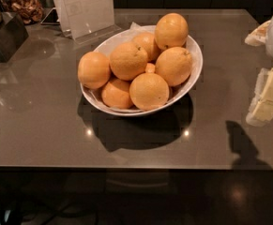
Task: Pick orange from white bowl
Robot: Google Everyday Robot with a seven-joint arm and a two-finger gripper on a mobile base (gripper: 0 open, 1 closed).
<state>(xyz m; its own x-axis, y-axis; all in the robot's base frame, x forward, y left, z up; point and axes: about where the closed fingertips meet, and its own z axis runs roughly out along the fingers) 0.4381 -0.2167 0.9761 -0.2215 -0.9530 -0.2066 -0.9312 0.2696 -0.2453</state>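
On the counter (42, 125), the white bowl (112, 42) holds heaped oranges; the orange (149, 91) lies at the pile's front, touching its neighbours. At the right edge we see the end effector (271, 95), apart from the bowl; it is open.

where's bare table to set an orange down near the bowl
Bare table spreads in front of the white bowl and to its left, up to the dark stand. Right of the bowl is a narrower gap before the gripper at the far right. Behind, the clear sign holder sits close to the rim: crowded.
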